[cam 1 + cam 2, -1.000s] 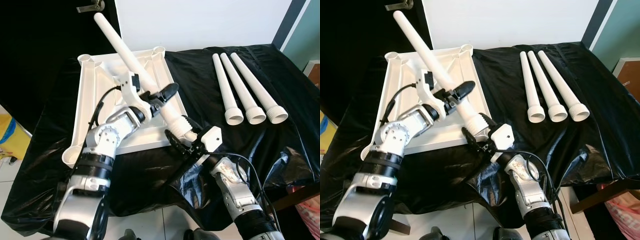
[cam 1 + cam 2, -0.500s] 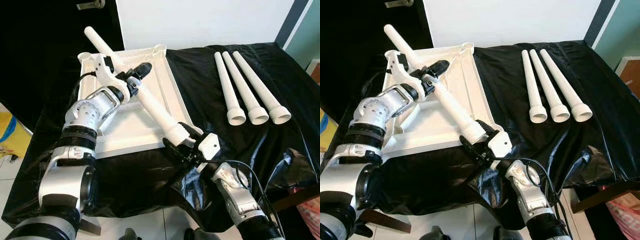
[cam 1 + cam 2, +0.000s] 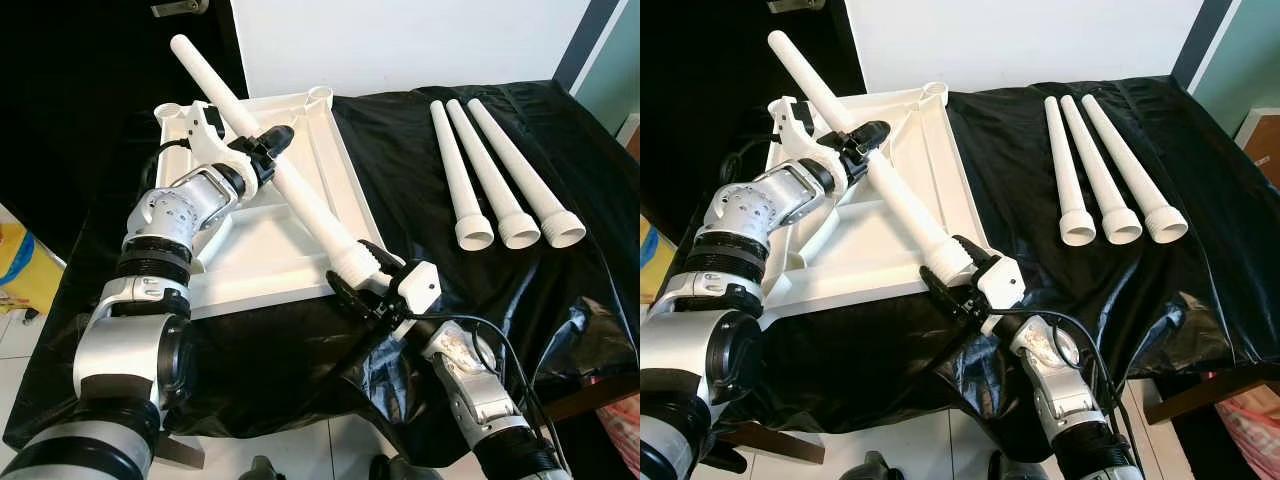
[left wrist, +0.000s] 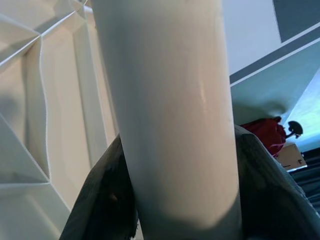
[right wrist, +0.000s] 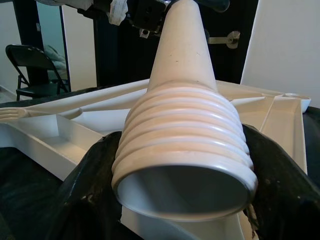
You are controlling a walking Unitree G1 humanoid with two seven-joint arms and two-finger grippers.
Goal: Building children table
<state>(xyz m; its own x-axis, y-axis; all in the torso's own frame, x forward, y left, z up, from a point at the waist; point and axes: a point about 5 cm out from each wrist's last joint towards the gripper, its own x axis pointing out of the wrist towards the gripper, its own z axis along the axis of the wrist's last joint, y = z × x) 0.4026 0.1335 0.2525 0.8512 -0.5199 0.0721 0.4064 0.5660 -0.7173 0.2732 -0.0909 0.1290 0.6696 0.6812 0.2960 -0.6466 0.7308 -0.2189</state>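
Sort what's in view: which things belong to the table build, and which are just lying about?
Part of the job:
- table leg, held by left gripper and right gripper
- upturned white tabletop
- three spare legs on the black cloth

Just lying about:
- folding chair
- red object
- door handle

White wall [image 3: 400, 40], black-draped table [image 3: 420, 180]

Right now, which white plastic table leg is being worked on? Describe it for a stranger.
Find the upturned white tabletop on the black cloth. One long tapered white plastic table leg slants across it, clamped by both grippers; unlike the three loose legs lying side by side, it is held.
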